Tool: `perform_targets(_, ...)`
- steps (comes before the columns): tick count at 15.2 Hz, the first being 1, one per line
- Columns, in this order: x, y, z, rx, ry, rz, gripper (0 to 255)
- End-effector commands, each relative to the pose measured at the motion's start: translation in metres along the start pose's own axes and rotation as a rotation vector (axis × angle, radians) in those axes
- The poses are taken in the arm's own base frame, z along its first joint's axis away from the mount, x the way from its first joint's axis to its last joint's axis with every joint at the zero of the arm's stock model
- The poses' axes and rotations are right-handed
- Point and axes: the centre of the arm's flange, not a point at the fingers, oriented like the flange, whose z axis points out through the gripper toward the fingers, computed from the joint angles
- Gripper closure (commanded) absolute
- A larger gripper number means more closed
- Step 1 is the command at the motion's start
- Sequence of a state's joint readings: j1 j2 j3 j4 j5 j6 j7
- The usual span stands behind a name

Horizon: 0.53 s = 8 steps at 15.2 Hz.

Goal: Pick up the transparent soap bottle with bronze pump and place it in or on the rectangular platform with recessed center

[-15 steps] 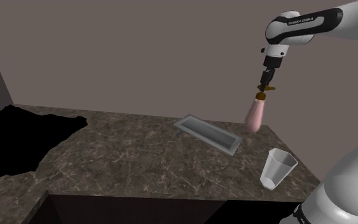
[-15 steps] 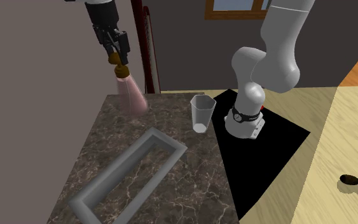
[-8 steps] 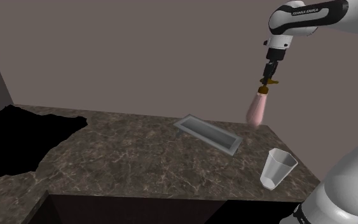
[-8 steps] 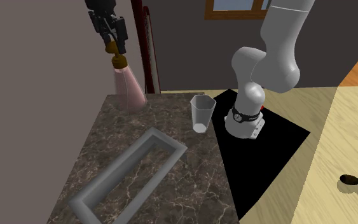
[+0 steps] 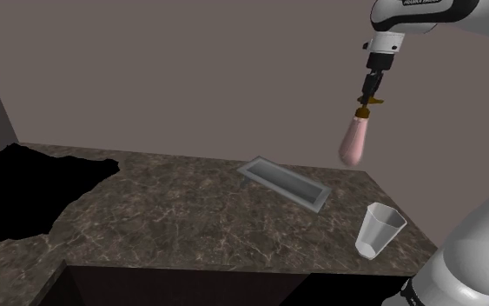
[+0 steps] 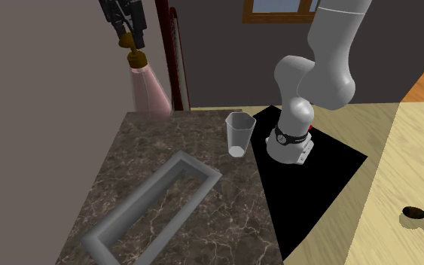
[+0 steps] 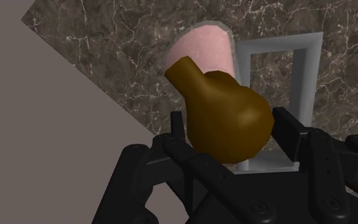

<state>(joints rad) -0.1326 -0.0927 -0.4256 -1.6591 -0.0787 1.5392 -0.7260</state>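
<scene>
Soap bottle [image 5: 353, 143] hangs high above the platform [image 6: 199, 164], just off one end; gripper [image 5: 367, 97] clenched on its bronze pump [image 7: 225, 121]; probably light, slick, prone to swinging.

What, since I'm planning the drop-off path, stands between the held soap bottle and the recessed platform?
Nothing visible does. The soap bottle hangs by its pump from the end effector above the counter. The cup stands aside, nearer the stand, off the line to the platform.
</scene>
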Motion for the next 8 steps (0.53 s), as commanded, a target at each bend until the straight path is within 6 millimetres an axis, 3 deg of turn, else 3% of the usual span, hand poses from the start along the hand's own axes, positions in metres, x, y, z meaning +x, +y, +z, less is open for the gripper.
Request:
perform_targets(1, 0.009, -0.016, -0.012, 0.000, 0.000, 0.000, 255)
perform_targets(8, 0.058, -0.082, -0.055, 0.000, 0.000, 0.000, 255)
